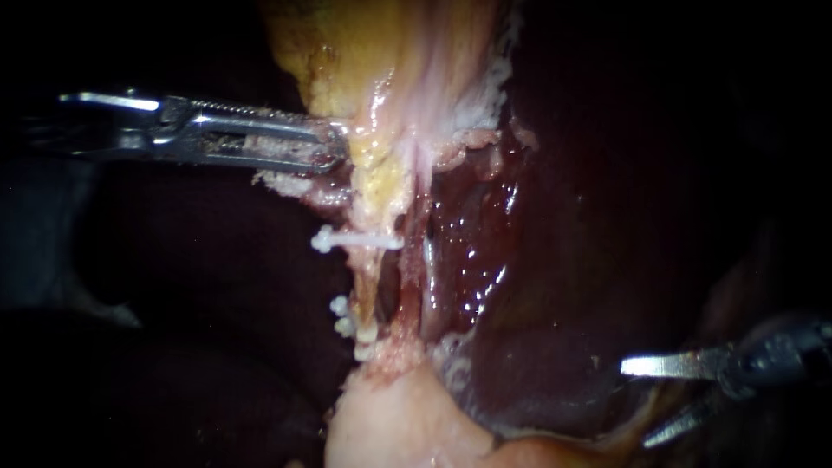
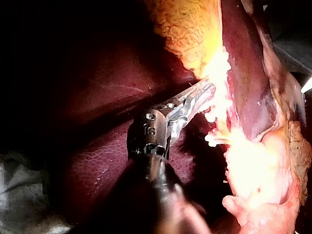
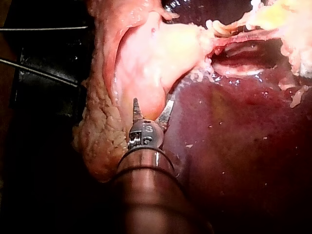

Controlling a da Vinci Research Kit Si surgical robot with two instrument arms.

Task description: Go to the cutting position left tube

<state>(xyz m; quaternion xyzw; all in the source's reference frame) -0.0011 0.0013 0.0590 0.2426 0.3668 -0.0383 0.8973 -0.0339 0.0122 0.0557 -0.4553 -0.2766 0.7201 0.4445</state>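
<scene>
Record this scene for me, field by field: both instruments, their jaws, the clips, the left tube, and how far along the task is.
left instrument: enters from the left, jaws shut on the gallbladder at its edge
right instrument: low at the right, blades open, holding nothing, over the liver
left tube: stretched below the gallbladder
white clip: across the left tube, upper part
lower clips: further down the same tube
cutting position: not yet reached; blades well apart from the tube

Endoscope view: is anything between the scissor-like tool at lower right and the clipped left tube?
Nothing solid blocks the open-bladed right instrument. Only glistening dark red liver lies beneath its path, but the thin pink right tube runs close beside the pale, white-clipped left tube, on the approach side.
</scene>
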